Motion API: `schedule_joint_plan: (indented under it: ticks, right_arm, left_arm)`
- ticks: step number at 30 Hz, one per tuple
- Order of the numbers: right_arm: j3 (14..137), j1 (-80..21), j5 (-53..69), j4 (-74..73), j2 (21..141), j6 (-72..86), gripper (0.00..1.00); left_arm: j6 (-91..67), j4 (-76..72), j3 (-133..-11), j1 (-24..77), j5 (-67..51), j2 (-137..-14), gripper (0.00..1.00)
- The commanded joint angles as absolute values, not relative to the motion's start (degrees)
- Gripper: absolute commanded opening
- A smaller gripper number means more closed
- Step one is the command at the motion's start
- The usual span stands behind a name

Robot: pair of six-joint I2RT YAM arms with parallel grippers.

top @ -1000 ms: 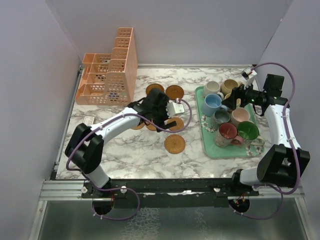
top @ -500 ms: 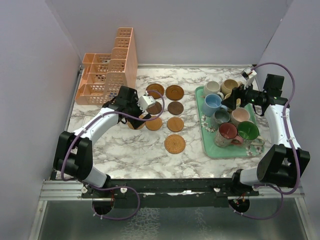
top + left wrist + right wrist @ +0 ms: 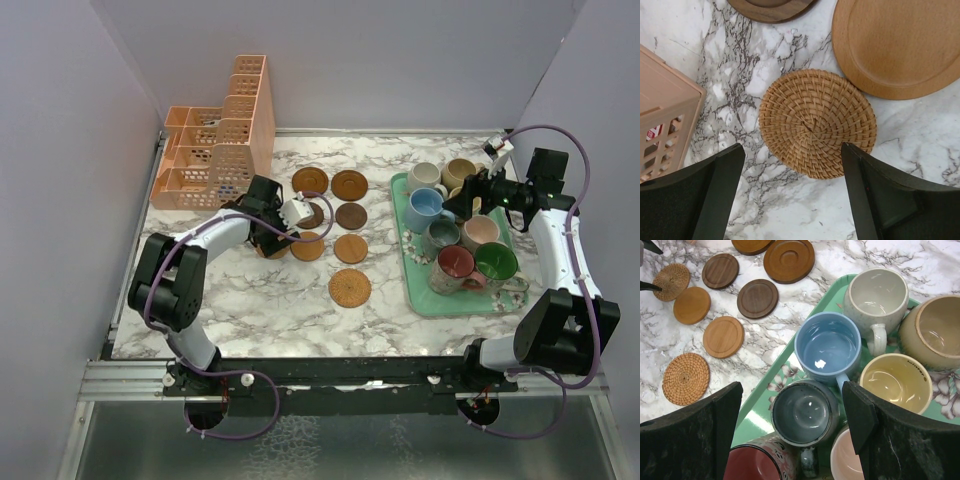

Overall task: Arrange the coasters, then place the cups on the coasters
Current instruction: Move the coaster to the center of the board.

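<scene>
On the marble table (image 3: 250,300), left of centre, eight coasters (image 3: 351,216) lie flat in loose rows. They are close together and none has a cup on it. Six are wood, from orange-brown at the back to dark and then light. Two are woven.

The left gripper (image 3: 272,222) hangs low over the woven coaster (image 3: 817,122) at the left end of the group, near the organiser (image 3: 215,150). Its fingers (image 3: 715,195) are spread, one on each side of that disc, pinching nothing. Can't tell if they touch it. A light wooden coaster (image 3: 900,45) sits just beside the woven one. The second woven coaster (image 3: 350,288) sits alone, nearest the arms.

All eight cups (image 3: 455,264) stand upright, packed on the tray (image 3: 420,298) to the right of the coasters:
- Cream and tan are at the back.
- Blue, yellow, grey and pink are in the middle.
- Red and green are at the front.

The right gripper (image 3: 470,195) hovers over the back half of the tray. Its fingers (image 3: 690,435) are wide apart and hold nothing. In the right wrist view the blue cup (image 3: 827,350) and grey cup (image 3: 805,412) show between them.
</scene>
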State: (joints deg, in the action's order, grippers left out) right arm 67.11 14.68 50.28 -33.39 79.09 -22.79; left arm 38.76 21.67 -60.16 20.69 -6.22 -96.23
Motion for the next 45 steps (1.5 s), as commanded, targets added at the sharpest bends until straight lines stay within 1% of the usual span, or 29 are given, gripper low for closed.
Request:
schedule_joint_plan:
  ticks: [1,10,14,20,23,27,34,45]
  right_arm:
    - [67.2,14.5,51.4,-33.6,78.3,-23.4,0.82]
    - [67.2,14.5,51.2,-33.7,78.4,-23.6,0.82]
    - [67.2,14.5,51.1,-33.8,78.5,-23.6,0.82]
    - [67.2,14.5,51.2,-33.7,78.6,-23.6,0.82]
    - [67.2,14.5,51.3,-33.7,78.6,-23.6,0.82]
    - [67.3,14.5,51.3,-33.8,78.5,-23.7,0.82]
    - [67.2,14.5,51.4,-33.8,78.2,-23.7,0.82]
    - [67.2,14.5,51.3,-33.8,78.3,-23.7,0.82]
  left_arm:
    - [41.5,19.6,-62.1,20.4,-4.0,-99.0,0.8]
    - [43.3,22.1,-59.1,20.4,-5.6,-99.8,0.79]
    - [43.8,26.7,-57.5,20.5,-6.6,-97.8,0.78]
    - [43.6,31.9,-53.9,21.2,-6.2,-91.3,0.78]
    - [43.4,34.5,-52.4,22.9,-8.1,-88.5,0.78]
    - [42.1,35.6,-50.9,27.8,-10.2,-86.7,0.78]
    - [38.1,34.4,-53.9,35.8,-12.9,-90.7,0.77]
    - [36.8,32.9,-61.5,38.9,-17.1,-96.9,0.77]
